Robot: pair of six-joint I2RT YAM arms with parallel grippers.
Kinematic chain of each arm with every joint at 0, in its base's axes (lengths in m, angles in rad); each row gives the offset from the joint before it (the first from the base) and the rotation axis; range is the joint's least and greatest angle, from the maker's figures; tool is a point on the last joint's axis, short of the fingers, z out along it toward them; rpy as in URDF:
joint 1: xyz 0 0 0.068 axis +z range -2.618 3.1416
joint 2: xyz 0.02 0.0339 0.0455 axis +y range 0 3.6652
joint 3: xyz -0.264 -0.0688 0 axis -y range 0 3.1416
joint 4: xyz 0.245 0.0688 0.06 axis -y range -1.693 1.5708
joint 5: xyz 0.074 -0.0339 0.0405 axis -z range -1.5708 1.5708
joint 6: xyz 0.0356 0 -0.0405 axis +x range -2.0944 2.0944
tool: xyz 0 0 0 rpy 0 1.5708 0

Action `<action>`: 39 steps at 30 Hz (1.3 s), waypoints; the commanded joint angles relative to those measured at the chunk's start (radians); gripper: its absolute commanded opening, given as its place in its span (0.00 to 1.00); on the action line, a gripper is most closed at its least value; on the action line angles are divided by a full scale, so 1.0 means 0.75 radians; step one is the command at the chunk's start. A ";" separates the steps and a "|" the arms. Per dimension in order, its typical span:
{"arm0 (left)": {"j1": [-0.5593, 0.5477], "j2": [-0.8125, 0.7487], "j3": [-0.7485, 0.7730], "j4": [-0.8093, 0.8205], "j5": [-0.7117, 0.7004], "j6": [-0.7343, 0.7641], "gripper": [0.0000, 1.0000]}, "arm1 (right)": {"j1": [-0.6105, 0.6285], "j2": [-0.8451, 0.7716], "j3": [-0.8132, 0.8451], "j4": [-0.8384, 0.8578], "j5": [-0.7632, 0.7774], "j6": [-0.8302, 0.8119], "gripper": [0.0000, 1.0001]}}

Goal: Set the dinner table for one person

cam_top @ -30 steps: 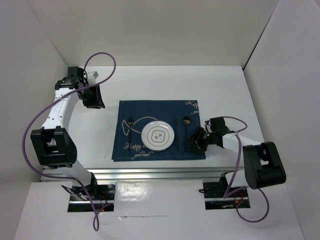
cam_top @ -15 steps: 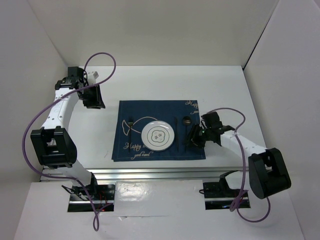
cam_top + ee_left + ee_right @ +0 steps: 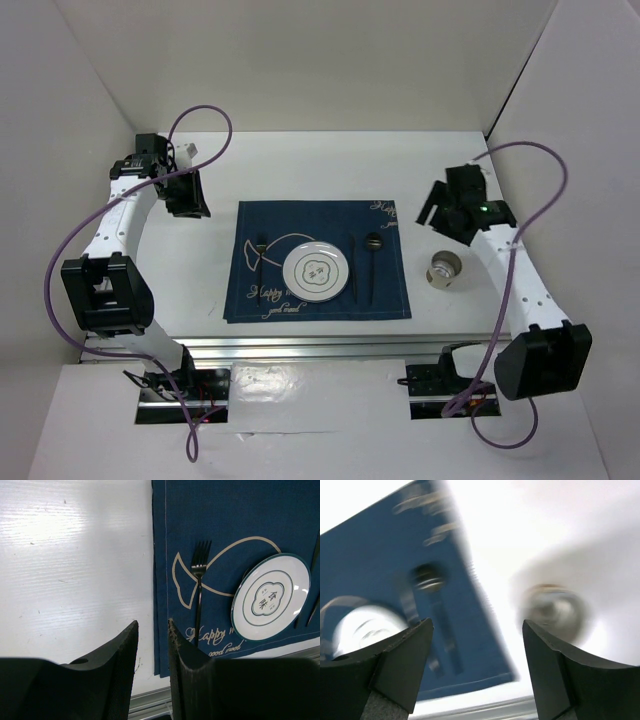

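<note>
The white dinner table [image 3: 300, 165] carries a navy fish-print placemat [image 3: 318, 225]. On the mat lie a white plate [image 3: 316, 270], a black fork [image 3: 260, 255] to its left, and a knife [image 3: 352, 265] and spoon [image 3: 372, 262] to its right. A small metal cup [image 3: 444, 270] stands on the bare table just right of the mat. My right gripper [image 3: 432, 212] hovers above the mat's far right corner, open and empty; its wrist view is blurred and shows the cup [image 3: 552, 610] and spoon [image 3: 426, 577]. Off the mat's far left corner, my left gripper [image 3: 190, 205] holds nothing, with only a narrow gap between its fingers [image 3: 125, 650].
White walls enclose the table on three sides. A silver aluminium rail [image 3: 300, 345] runs along the near edge, with both arm bases in front of it. In the left wrist view the fork [image 3: 199, 590] and plate [image 3: 270, 597] lie on the mat [image 3: 235, 520].
My right arm has lifted away from the mat's right edge near the spoon and swung back and to the right, uncovering the metal cup. The left arm has not moved.
</note>
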 commanded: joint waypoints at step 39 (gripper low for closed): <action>0.018 -0.020 0.025 -0.006 -0.010 0.030 0.35 | -0.296 0.193 0.175 0.084 -0.003 -0.199 0.00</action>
